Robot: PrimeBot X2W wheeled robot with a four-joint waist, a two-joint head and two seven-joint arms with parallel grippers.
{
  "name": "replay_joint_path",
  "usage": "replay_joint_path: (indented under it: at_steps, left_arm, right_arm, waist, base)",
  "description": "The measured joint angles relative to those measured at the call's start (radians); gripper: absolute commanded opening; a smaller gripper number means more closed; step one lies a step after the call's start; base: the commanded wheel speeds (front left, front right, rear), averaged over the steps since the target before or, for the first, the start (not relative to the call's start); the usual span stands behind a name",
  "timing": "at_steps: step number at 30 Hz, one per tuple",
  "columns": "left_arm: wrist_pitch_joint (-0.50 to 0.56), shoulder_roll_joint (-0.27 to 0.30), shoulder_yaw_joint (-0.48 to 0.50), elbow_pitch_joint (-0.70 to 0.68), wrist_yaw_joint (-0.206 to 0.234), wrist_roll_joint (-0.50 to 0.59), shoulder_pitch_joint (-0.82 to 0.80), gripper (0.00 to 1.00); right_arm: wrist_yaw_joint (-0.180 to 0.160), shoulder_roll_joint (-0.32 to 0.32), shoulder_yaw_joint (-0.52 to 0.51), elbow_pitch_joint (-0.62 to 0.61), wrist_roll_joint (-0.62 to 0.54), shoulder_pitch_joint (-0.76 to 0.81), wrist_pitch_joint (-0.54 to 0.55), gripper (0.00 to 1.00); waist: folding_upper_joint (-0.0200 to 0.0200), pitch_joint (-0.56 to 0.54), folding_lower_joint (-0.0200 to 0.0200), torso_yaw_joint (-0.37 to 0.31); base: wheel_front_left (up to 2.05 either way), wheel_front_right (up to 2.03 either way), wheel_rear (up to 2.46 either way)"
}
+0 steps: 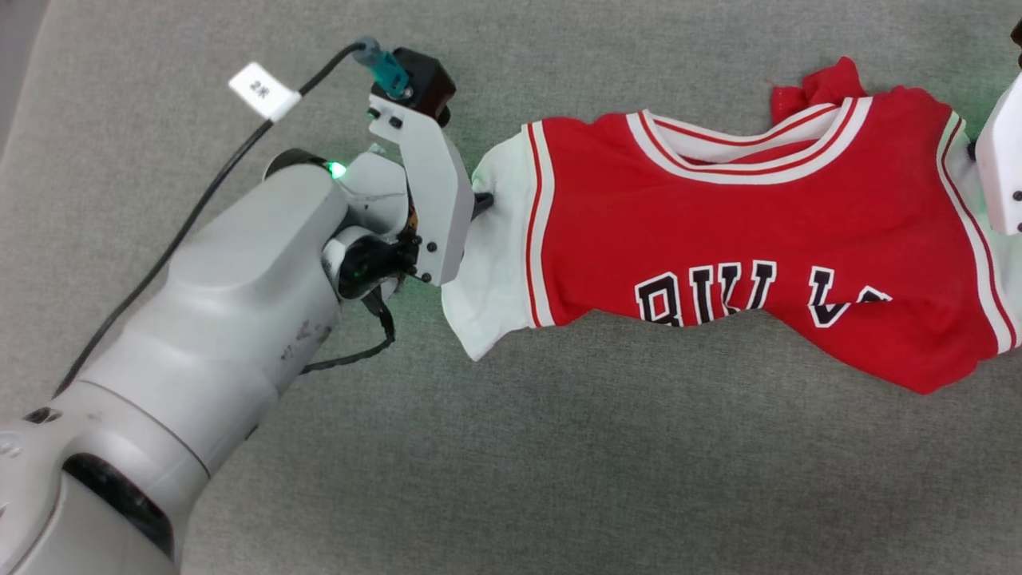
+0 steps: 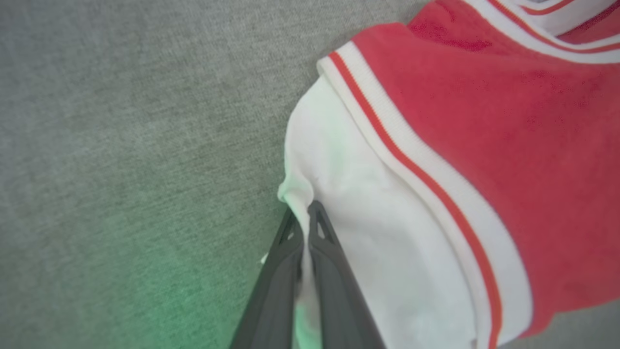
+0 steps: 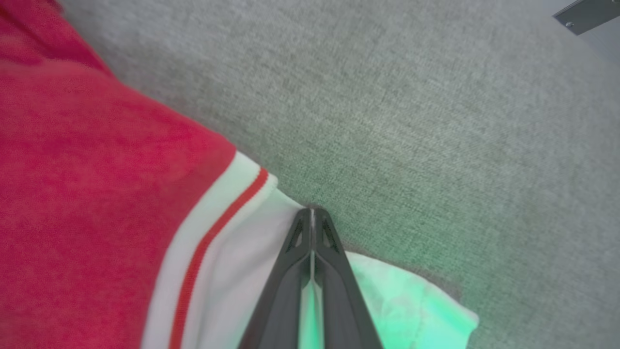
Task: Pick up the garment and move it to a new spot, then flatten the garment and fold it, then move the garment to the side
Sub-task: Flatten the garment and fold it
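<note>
The garment (image 1: 742, 239), a small red V-neck T-shirt with white sleeves and black-and-white chest lettering, lies stretched between my two grippers on the grey surface, neck away from me. My left gripper (image 1: 481, 201) is shut on the edge of its white sleeve (image 2: 368, 232); the left gripper (image 2: 305, 215) pinches a fold of that white cloth between its dark fingers. My right gripper (image 3: 312, 215) is shut on the other white sleeve (image 3: 232, 271). At the right edge of the head view its pale housing (image 1: 1002, 160) hides the fingers.
A grey cloth-covered surface (image 1: 559, 447) lies all around and under the shirt. A black cable with a white tag (image 1: 263, 90) runs along my left forearm. A metal bracket (image 3: 588, 14) shows at the top right of the right wrist view.
</note>
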Motion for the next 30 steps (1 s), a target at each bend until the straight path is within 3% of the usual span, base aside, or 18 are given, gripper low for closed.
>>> replay_joint_path:
  at_steps: [14,21,30]
  left_arm:
    - [-0.398,0.022,0.068,0.126,-0.002,-0.052,-0.035,0.0]
    - [-0.635,-0.013,0.11,0.256,-0.002,-0.011,-0.143,0.0]
    - [-0.728,-0.019,0.208,0.362,0.042,0.035,-0.368,0.0]
  right_arm:
    - [0.0,0.05,-0.053,0.057,0.047,-0.024,-0.243,0.0]
    - [0.0,0.089,-0.113,0.123,0.019,-0.134,-0.38,0.0]
    - [0.0,0.198,-0.238,0.282,-0.059,-0.414,-0.652,0.0]
  waist:
    - [0.0,-0.107,0.0,-0.044]
    - [0.0,-0.118,0.0,-0.084]
    - [0.0,-0.087,0.0,-0.113]
  base:
    - [0.0,0.0,0.0]
    - [0.0,0.0,0.0]
    - [0.0,0.0,0.0]
